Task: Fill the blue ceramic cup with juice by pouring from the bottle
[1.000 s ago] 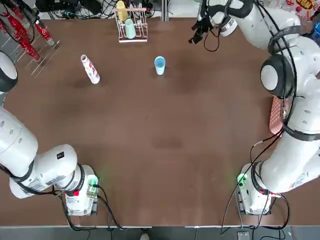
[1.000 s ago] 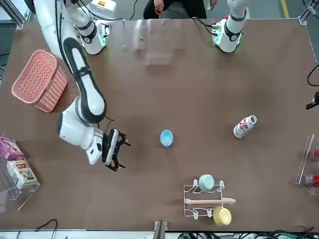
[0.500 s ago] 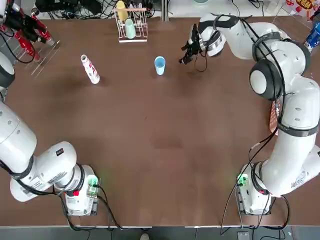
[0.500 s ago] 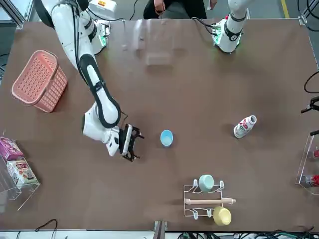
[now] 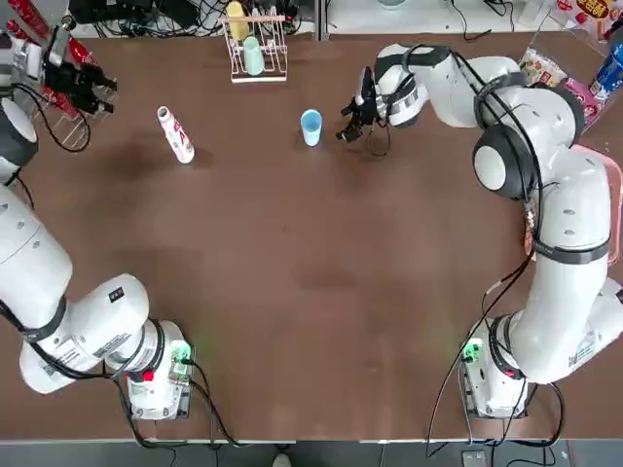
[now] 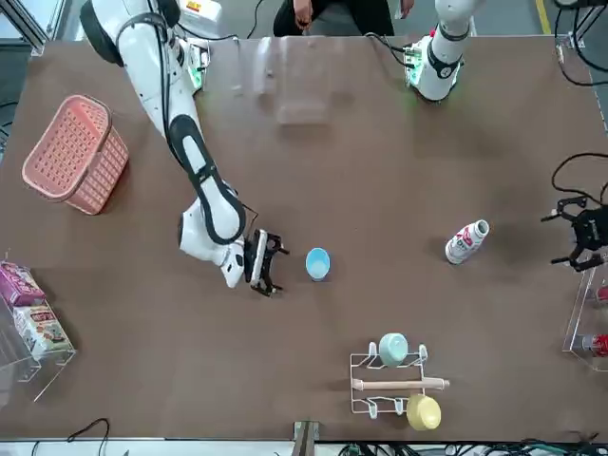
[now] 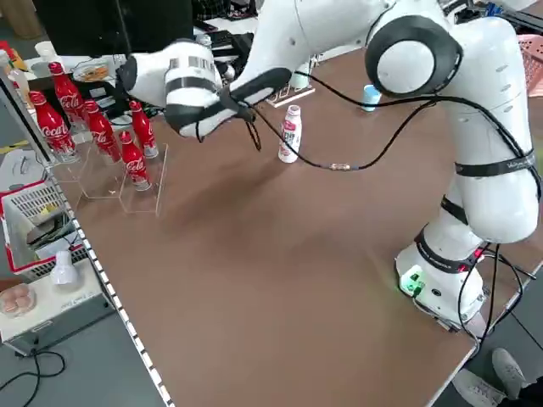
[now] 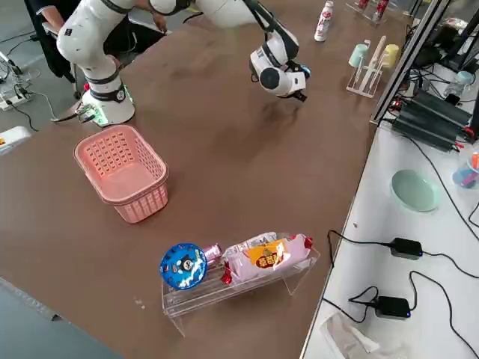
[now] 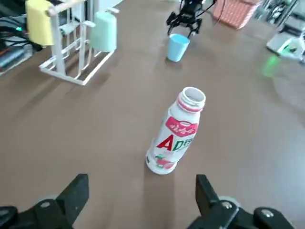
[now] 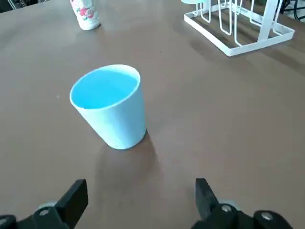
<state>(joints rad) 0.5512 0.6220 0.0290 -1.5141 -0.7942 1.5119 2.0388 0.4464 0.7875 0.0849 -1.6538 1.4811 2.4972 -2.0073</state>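
The blue ceramic cup [image 5: 311,126] stands upright at the table's far middle and looks empty in the right wrist view [image 10: 112,107]. My right gripper [image 5: 345,128] hangs open just to its right, a short gap away, with the cup ahead of its fingers [image 10: 71,200]. The white bottle [image 5: 176,134] with red markings stands upright to the cup's left, its mouth uncapped [image 9: 176,133]. My left gripper [image 5: 88,89] is open farther left of the bottle, by the cola rack, and holds nothing.
A white wire rack [image 5: 254,47] holding a mint-green cup and a yellow cup stands behind the blue cup. Red cola bottles [image 7: 97,127] sit in a clear stand at the far left. A pink basket [image 6: 76,152] and a clear snack tray [image 8: 239,262] lie on the right side.
My right gripper has swung down and left from the far edge to just beside the blue cup. The left gripper has come in from the far left corner toward the bottle.
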